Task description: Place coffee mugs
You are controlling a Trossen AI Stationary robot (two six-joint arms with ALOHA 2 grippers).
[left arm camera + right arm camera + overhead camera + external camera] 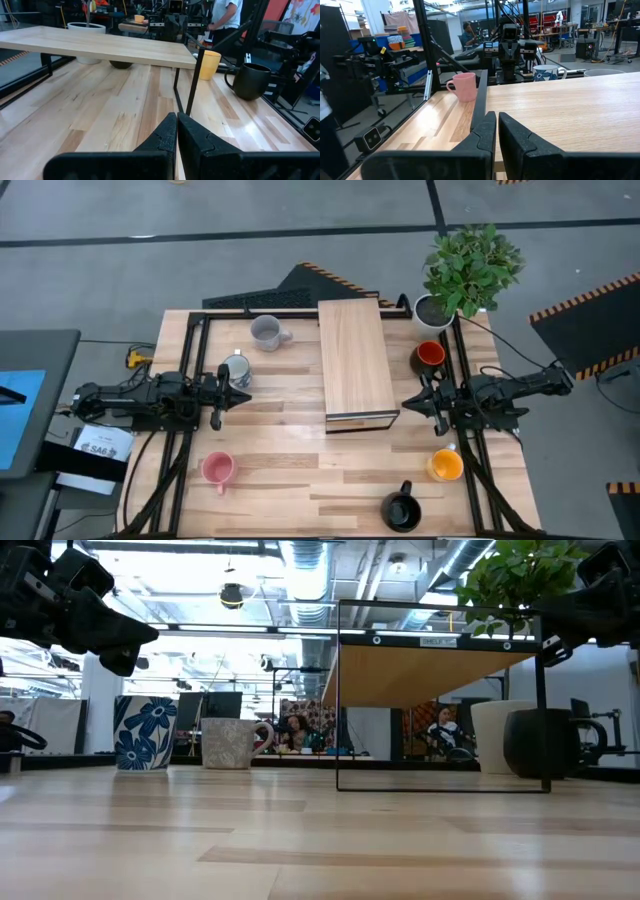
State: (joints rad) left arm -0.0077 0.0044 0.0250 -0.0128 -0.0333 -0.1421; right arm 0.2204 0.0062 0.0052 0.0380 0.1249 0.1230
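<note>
Six mugs stand upright on their bases on the table: pale grey (266, 332), white with blue flowers outside (238, 370), red-orange (430, 356), yellow-orange (445, 466), glossy black (402, 510) and pink (217, 470). My left gripper (222, 393) (177, 116) hovers shut by the table's left side, just near of the white-and-blue mug, pointing at the shelf. My right gripper (407, 402) (497, 115) hovers shut at the right side, between the red-orange and yellow-orange mugs, facing the shelf's right edge. The right wrist view shows the pink mug (465, 86) to the left of the shelf.
A wooden shelf on thin black legs (355, 365) stands in the table's middle, running near to far. A white pot with a green plant (432, 310) sits at the far right corner. Black frame rails (190, 370) line the table's left and right sides. A black mat with striped edging lies on the floor beyond the far edge.
</note>
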